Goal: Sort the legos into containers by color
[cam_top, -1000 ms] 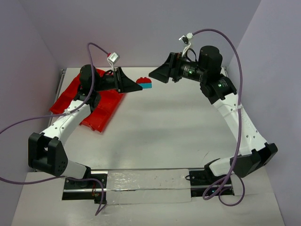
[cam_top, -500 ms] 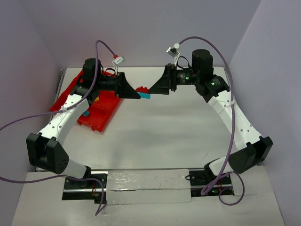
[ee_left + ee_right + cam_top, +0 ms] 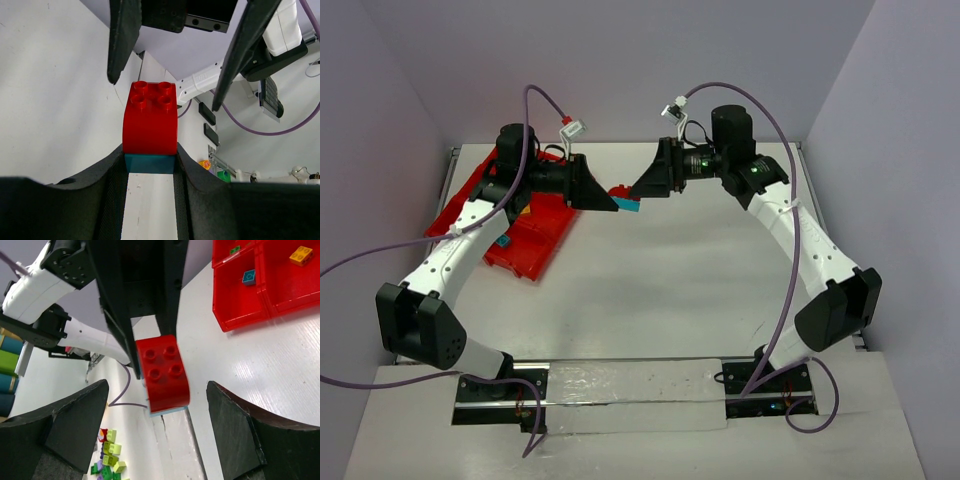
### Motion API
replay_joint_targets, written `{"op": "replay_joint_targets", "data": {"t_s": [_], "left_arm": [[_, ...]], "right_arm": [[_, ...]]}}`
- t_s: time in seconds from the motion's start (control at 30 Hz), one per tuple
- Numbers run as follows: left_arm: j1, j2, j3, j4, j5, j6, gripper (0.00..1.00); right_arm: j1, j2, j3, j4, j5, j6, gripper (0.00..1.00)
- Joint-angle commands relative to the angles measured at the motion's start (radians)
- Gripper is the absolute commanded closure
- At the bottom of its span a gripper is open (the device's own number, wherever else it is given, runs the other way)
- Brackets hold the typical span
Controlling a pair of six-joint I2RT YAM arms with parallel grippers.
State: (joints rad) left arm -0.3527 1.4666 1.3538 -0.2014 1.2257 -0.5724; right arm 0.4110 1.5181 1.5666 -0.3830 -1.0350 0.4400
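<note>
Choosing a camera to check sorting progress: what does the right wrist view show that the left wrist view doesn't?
Only the right wrist: the tray, with a yellow brick and a cyan brick in its compartments. Both: the left gripper clamping the stack's cyan base, and the red brick on top, inside the open right gripper.

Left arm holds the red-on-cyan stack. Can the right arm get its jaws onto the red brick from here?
Probably yes. The left gripper grips low, at the cyan brick, so the red brick sticks out free, and the right gripper has its jaws open on either side of it.
</note>
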Motion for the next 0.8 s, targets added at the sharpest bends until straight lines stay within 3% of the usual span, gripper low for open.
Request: {"op": "replay_joint_targets", "data": {"t_s": [0.0, 0.3, 0.53, 0.77], "left_arm": [[-0.005, -0.032, 0.053, 0.02, 0.029, 0.003, 1.0], [-0.006, -0.039, 0.054, 0.035, 0.028, -0.004, 1.0], [-0.006, -0.042, 0.057, 0.034, 0.024, -0.003, 1.0], [-0.006, -0.051, 0.061, 0.026, 0.02, 0.002, 1.0]], "right_arm": [[0.012, 0.007, 0.044, 0.081, -0.01, 0.028, 0.16], [0.033, 0.029, 0.035, 0.139, -0.069, 0.07, 0.34], [0.043, 0.039, 0.024, 0.164, -0.102, 0.085, 0.42], [0.045, 0.033, -0.026, 0.274, -0.146, 0.171, 0.69]]}}
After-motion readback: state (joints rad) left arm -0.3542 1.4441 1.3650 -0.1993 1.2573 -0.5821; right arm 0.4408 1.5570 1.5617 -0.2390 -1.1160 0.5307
